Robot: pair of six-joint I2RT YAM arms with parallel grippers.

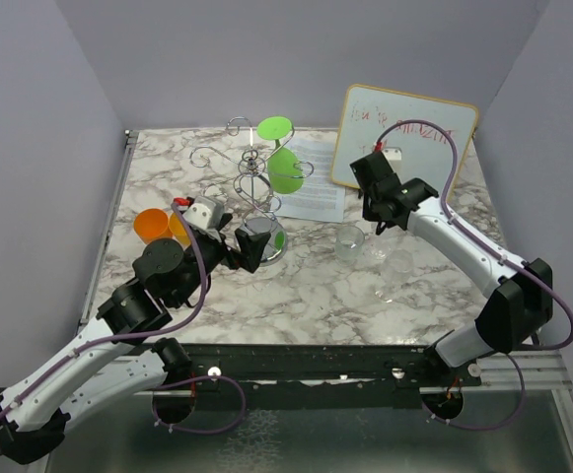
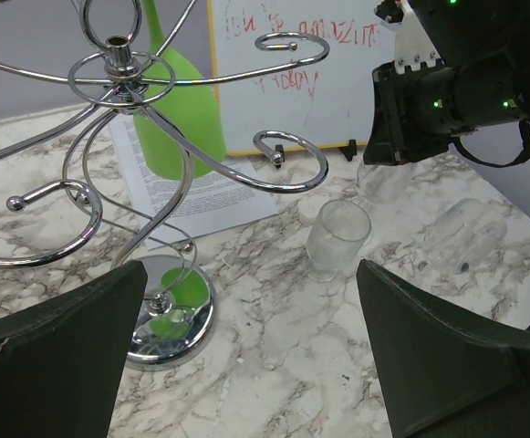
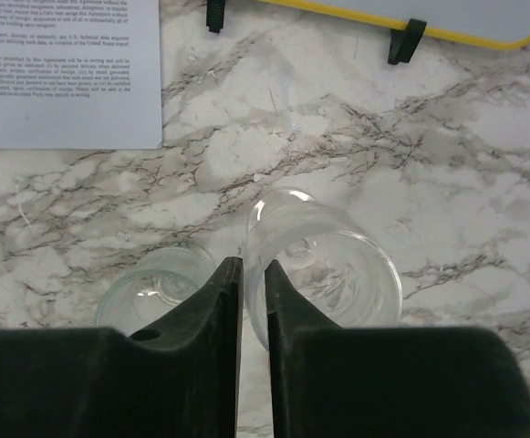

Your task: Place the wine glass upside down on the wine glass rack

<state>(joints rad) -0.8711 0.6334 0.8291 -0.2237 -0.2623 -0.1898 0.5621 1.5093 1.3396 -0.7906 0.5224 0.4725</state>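
We see a white counter (image 1: 306, 296) veined in grey like marble, boxed in by plain pale-grey walls (image 1: 30, 148) at the back and on both sides. Left of centre toward the back stands the wine glass rack (image 1: 253, 187), its disc base (image 2: 169, 315) flat on the counter. A green wine glass (image 1: 286, 169) hangs upside down from one of its loop arms. Beside the rack lies a printed sheet (image 1: 318, 192), and a small whiteboard (image 1: 409, 133) with red scribble stands propped at the back right. Orange cups (image 1: 151, 225) sit near the left edge. In front of the sheet a clear tumbler (image 1: 349, 242) stands upright. Near it a clear glass (image 2: 470, 233) lies on its side; we cannot make out its stem. On the left arm (image 1: 99, 345) the jaws are spread wide and empty, high above the counter. On the right arm (image 1: 464, 246) the jaws hang above the two clear glasses, drawn to a thin slit with the rim of a clear wine glass between them.
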